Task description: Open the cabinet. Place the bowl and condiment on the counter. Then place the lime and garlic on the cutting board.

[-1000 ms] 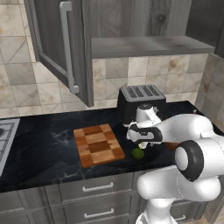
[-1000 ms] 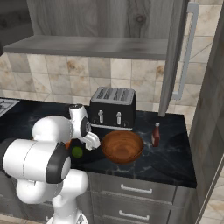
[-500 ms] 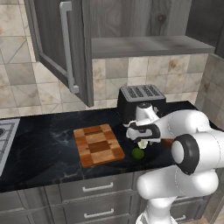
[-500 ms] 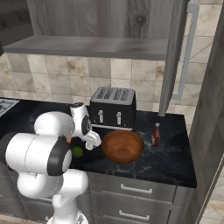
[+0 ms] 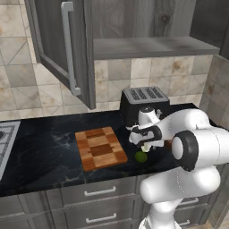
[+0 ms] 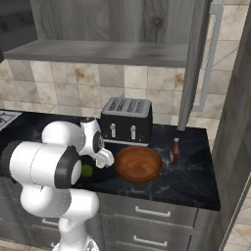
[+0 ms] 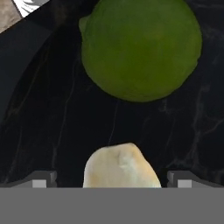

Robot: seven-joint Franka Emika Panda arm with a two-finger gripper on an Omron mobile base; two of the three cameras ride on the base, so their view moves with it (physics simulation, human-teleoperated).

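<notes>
The cabinet (image 5: 53,49) stands open, its door (image 6: 196,63) swung out. On the black counter (image 5: 44,152) lies the checkered cutting board (image 5: 100,147). Right of the board sits the lime (image 5: 141,156), and the garlic (image 7: 121,168) is just beside it. My gripper (image 7: 111,179) points down over the garlic, open, with a fingertip (image 7: 43,178) on either side of the bulb; the lime (image 7: 140,48) lies just beyond. The wooden bowl (image 6: 138,164) and the condiment (image 6: 174,151) stand on the counter (image 6: 196,181) to the right of my gripper (image 6: 100,162).
A black toaster (image 5: 144,103) stands against the tiled wall right behind my hand. A stove corner (image 5: 4,138) shows at the far left. Grey drawers (image 6: 147,213) run below the counter's front edge. The open cupboard shelf (image 6: 98,51) hangs overhead.
The arm's elbow has swung a little while the hand stayed over the garlic and lime. The jaws have stayed wide.
</notes>
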